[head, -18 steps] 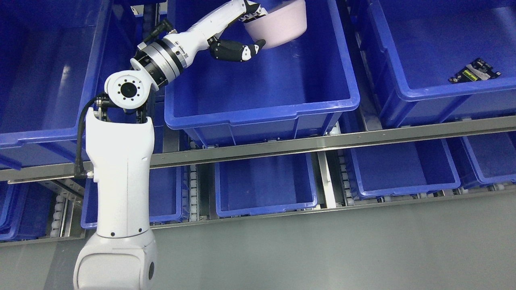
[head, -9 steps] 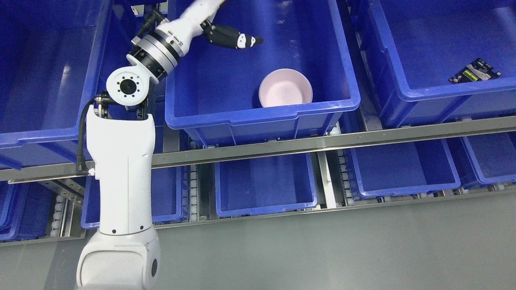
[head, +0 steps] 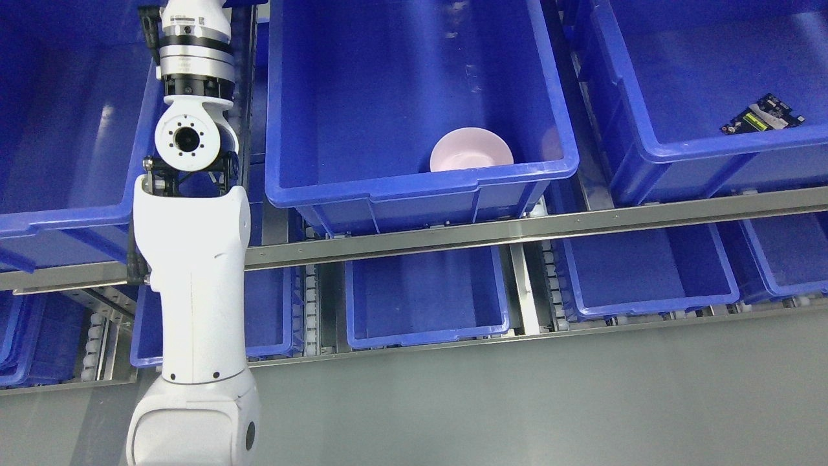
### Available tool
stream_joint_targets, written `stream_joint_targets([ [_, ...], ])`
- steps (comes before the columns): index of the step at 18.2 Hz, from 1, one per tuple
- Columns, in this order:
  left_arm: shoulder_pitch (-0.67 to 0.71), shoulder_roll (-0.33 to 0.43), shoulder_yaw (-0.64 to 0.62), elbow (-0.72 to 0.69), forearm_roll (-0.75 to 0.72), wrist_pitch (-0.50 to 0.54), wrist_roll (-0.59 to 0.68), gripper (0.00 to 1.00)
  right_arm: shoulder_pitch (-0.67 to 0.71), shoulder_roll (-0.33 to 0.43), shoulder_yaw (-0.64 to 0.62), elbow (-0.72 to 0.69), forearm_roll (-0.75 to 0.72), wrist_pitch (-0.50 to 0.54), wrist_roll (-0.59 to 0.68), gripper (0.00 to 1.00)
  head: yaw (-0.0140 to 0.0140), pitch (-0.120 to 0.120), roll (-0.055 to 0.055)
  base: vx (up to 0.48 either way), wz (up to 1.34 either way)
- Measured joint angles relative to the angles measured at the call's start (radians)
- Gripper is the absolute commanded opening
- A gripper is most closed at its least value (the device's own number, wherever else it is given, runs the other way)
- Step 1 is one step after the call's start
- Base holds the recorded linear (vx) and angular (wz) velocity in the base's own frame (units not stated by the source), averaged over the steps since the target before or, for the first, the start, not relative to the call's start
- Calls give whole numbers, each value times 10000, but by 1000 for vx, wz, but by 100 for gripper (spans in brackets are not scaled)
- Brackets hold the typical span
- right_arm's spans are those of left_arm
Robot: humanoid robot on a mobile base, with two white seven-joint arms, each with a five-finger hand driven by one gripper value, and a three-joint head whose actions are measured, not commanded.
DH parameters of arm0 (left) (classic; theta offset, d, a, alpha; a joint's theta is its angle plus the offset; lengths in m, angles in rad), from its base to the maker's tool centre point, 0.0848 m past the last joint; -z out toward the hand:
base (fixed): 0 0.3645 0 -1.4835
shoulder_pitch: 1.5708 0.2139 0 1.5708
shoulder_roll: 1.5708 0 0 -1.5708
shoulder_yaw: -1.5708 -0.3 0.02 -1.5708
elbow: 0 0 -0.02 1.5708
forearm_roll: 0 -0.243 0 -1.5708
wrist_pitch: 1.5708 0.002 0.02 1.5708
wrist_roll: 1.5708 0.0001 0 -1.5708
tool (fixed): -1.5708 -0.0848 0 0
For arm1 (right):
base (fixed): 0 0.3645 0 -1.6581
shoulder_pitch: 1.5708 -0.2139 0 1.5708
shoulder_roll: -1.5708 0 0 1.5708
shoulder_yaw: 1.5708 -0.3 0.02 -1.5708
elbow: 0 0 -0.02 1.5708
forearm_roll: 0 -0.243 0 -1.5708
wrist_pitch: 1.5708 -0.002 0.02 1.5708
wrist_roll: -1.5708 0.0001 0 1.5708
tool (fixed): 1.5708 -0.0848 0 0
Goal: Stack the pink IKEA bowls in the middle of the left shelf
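One pink bowl (head: 471, 150) rests inside the large blue bin (head: 414, 181) on the upper shelf level, against the bin's front wall and towards its right corner, its lower part hidden by the rim. My left arm (head: 192, 259) rises from the bottom left and runs straight up past the top edge. Its hand is out of the picture. The right arm does not show.
More blue bins flank the middle one: one at the left (head: 58, 213), one at the right (head: 711, 149) holding a small black circuit board (head: 762, 114). A steel rail (head: 517, 230) crosses below, with smaller blue bins (head: 427, 298) under it. Grey floor lies at the bottom.
One second ago my left hand held the pink bowl high over the bin. It let go; the bowl landed in the bin's front right part. The arm swung up and left, hand leaving view.
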Motion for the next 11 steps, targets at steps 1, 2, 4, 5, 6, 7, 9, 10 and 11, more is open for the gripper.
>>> stream_joint_targets([
  [1, 173, -3, -56, -109, 96, 71, 112, 99, 1, 0, 0, 0, 0, 0, 0, 100, 0, 0, 0, 0, 0],
  [2, 404, -8, -125, -238, 191, 160, 202, 99, 0, 0, 0, 0, 0, 0, -3, 100, 0, 0, 0, 0, 0],
  [4, 982, -17, -260, -562, 337, 234, 268, 99, 1, 0, 0, 0, 0, 0, -3, 100, 0, 0, 0, 0, 0],
  [5, 1247, -20, -302, -694, 379, 237, 274, 99, 0, 0, 0, 0, 0, 0, -6, 100, 0, 0, 0, 0, 0],
  [6, 1510, -22, -343, -826, 416, 249, 275, 100, 1, 0, 0, 0, 0, 0, -10, 100, 0, 0, 0, 0, 0],
  [7, 1777, -25, -383, -965, 453, 250, 276, 100, 0, 0, 0, 0, 0, 0, -23, 100, 0, 0, 0, 0, 0],
  [9, 2127, -30, -431, -1199, 495, 275, 287, 100, 1, 0, 0, 0, 0, 0, -43, 100, 0, 0, 0, 0, 0],
  [10, 2257, -32, -442, -1315, 512, 276, 291, 100, 0, 0, 0, 0, 0, 0, -45, 100, 0, 0, 0, 0, 0],
  [11, 2354, -33, -453, -1405, 525, 255, 290, 100, 1, 0, 0, 0, 0, 0, -46, 100, 0, 0, 0, 0, 0],
])
